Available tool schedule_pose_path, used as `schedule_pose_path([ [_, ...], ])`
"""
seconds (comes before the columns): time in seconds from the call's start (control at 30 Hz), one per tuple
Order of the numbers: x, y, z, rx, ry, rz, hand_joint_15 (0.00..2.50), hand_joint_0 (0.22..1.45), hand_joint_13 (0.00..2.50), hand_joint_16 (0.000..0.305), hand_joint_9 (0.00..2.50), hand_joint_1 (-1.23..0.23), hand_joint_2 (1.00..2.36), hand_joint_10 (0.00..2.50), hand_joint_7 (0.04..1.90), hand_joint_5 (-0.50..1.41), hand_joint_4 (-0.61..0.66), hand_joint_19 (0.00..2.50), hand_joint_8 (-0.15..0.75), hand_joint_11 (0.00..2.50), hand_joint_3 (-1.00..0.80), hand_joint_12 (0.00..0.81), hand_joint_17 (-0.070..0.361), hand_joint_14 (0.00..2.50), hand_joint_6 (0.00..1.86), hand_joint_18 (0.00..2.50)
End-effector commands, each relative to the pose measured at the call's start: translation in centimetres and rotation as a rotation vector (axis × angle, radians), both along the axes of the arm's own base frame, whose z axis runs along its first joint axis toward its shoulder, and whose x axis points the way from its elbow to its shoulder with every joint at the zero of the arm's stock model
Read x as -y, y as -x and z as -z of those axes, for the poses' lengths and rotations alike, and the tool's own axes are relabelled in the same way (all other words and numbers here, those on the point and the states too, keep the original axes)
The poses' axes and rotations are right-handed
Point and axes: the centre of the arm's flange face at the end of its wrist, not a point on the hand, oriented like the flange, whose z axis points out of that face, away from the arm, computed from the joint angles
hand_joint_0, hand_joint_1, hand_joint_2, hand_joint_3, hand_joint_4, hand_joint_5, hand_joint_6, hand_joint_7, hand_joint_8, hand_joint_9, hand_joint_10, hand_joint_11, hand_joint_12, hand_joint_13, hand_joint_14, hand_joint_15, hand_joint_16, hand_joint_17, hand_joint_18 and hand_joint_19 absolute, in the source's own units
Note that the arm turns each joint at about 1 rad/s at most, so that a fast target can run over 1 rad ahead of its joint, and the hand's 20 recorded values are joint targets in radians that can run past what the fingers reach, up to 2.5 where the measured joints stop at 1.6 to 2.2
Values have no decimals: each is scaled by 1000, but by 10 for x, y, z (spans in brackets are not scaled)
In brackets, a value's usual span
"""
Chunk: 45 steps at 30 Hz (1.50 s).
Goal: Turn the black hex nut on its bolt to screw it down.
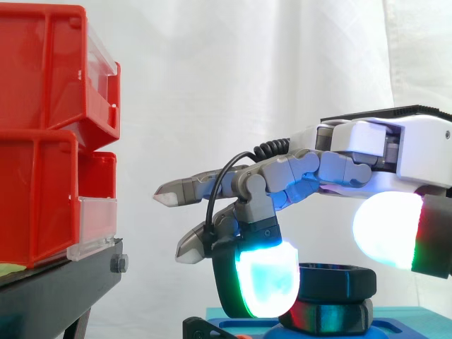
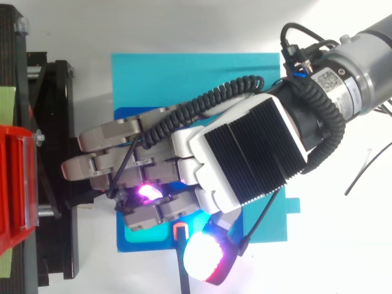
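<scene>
Because a nut can only be spun from close in, the hand (image 1: 367,145) hung low and nearest the side camera, reaching leftward over and partly in front of the work. Whether it actually gripped anything could not be told, since the hand itself screened the contact side.

Just behind it, the black hex nut (image 1: 337,277) sat level on its bolt. A second black piece (image 1: 328,316) lay close beneath, which suggested little thread was left to run down. Both stood on a blue base (image 1: 402,330), presumably there to stop the bolt turning with the nut. A small orange part (image 2: 179,231) lay at that base's near edge.

Off to the left, the red bins (image 1: 42,141) on the black stand (image 1: 63,282) were well apart from the job. The white curtain (image 1: 247,70) closed the back.

The side view gave the nut's height and seating. The top view gave instead the hand's line across the cyan plate (image 2: 196,73), squarely above the base and pointing toward the stand.
</scene>
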Motion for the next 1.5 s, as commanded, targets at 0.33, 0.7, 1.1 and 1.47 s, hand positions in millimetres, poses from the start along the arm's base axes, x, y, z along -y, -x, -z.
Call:
schedule_pose_path([
  [0.33, 18, 5, 0, 6, 6, -14, 7, 515, 292, 44, 615, -163, 1000, 7, 1470, -72, 222, 207, 306, 179, -500, 337, 100, 0, 522, 127],
  [0.7, 30, 6, -2, 23, 10, -16, 7, 515, 291, 44, 619, -164, 1000, 7, 1473, -73, 225, 209, 305, 178, -500, 336, 100, 0, 523, 126],
  [1.1, 44, 8, -4, 45, 15, -23, 11, 515, 292, 44, 618, -163, 1000, 7, 1469, -72, 221, 211, 305, 185, -500, 336, 99, 0, 521, 125],
  [1.47, 64, 12, -9, 66, 12, -38, 13, 515, 292, 44, 621, -163, 1000, 7, 1464, -72, 223, 219, 305, 179, -500, 337, 99, 0, 520, 134],
])
